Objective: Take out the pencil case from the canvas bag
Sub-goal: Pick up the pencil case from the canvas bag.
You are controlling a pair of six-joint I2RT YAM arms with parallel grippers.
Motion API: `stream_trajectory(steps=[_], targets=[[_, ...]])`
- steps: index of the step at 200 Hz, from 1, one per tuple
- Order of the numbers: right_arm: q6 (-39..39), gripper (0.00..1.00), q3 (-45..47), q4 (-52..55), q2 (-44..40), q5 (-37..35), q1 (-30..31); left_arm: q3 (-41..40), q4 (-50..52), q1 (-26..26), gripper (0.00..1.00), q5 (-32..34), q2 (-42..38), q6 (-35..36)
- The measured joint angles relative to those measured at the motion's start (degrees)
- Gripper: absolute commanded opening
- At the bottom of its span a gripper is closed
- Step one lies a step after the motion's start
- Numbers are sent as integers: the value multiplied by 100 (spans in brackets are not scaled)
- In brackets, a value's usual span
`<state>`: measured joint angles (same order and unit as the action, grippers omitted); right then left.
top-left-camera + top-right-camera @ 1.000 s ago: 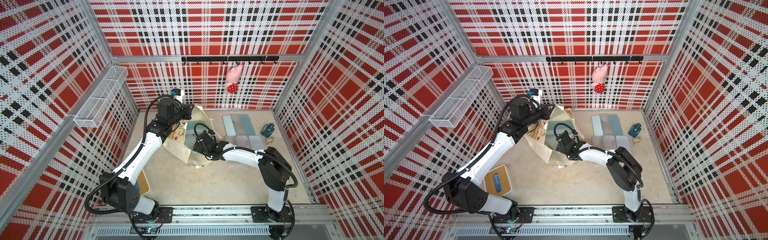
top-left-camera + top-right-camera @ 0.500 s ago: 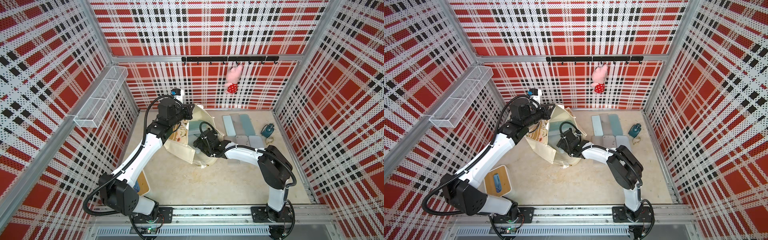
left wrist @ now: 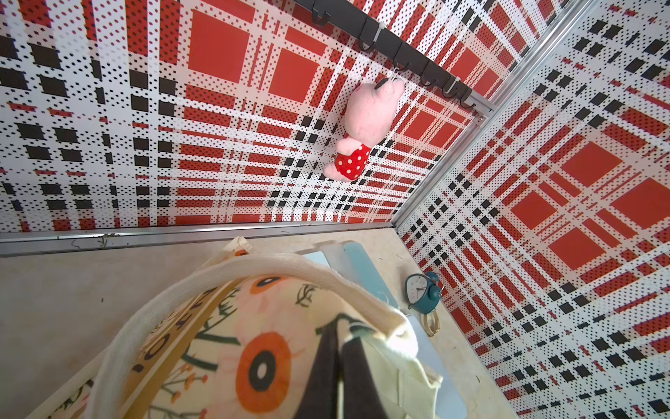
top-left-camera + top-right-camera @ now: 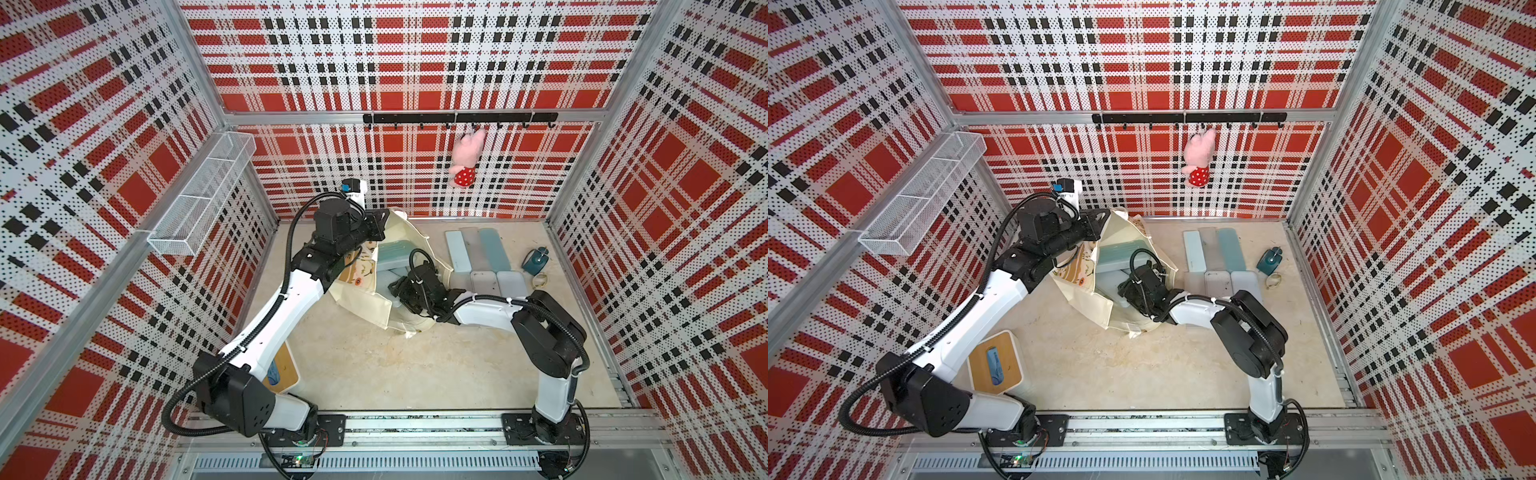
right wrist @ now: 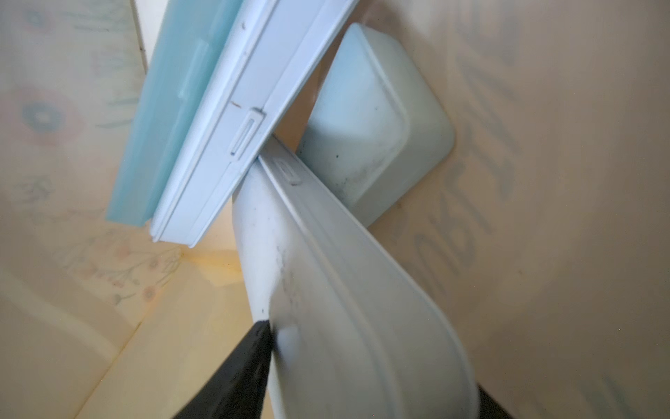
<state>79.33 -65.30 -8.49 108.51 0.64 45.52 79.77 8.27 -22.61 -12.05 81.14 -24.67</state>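
The canvas bag (image 4: 365,299) (image 4: 1088,305) leans open at the middle back of the table, and its flower-printed face (image 3: 261,344) shows in the lower part of the left wrist view. My left gripper (image 4: 380,228) (image 4: 1100,220) (image 3: 339,330) is shut on the bag's upper rim beside the white handle (image 3: 253,261) and holds the mouth up. My right gripper (image 4: 399,286) (image 4: 1125,286) (image 5: 369,362) reaches into the mouth. Its jaws are closing on a pale grey pencil case (image 5: 326,254), one finger on each side. A white case (image 5: 235,109), a teal case (image 5: 170,109) and a pale blue case (image 5: 373,119) lie deeper inside.
Several pencil cases (image 4: 478,253) lie flat at the back right, next to a teal alarm clock (image 4: 536,259). A pink plush (image 4: 467,158) hangs from the hook rail on the back wall. A wire basket (image 4: 199,199) is on the left wall. A wood-topped box (image 4: 994,361) stands at the front left.
My right gripper has tilted inside the bag, and its jaws have narrowed onto the pale grey case. The left gripper has kept its hold on the rim.
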Motion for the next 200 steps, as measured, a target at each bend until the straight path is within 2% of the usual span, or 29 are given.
stream_trajectory(steps=[75,113,200], targets=[[-15,40,297,-643,-286,37,0,-2,-13,0,0,42,0,4],[-127,37,297,-654,-424,42,7,0,-15,0,0,57,0,2],[-1139,29,-35,173,-824,-415,168,-186,-227,162,0,197,11,-129]])
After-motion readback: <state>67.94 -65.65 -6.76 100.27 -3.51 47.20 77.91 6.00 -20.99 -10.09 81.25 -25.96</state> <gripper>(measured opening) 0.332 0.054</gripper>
